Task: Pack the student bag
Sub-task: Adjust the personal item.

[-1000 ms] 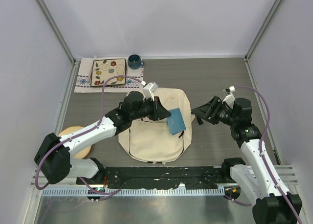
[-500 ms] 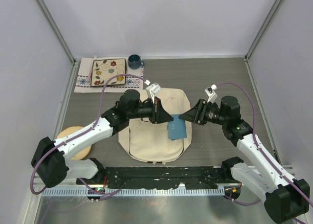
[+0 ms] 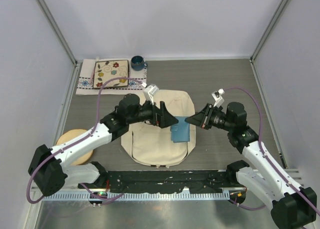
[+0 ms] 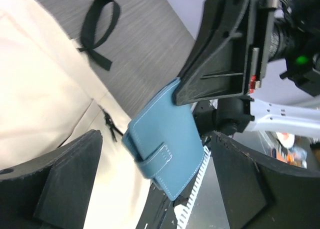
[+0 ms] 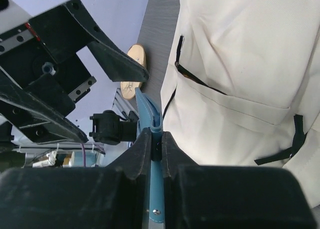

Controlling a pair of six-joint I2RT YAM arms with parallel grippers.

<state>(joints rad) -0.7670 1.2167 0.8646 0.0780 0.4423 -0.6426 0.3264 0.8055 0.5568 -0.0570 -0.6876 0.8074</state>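
**Bright, even light; soft focus up close**

Lit brightly and evenly from above, with only faint, soft-edged shadows under the arms on the grey bench (image 3: 225,84). Washes the cream student bag (image 5: 240,54) nearly to white in the right wrist view. Blurs the left fingers (image 4: 65,184) and the right fingers (image 5: 137,159) into dark, soft-edged masses close to each lens, yet keeps the blue wallet (image 4: 165,149) sharp. Leans the frame posts (image 3: 55,26) outward toward the overhead view's corners.

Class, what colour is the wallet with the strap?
Blue; the stitched leather-look wallet shows best in the left wrist view.

No legible text or markings
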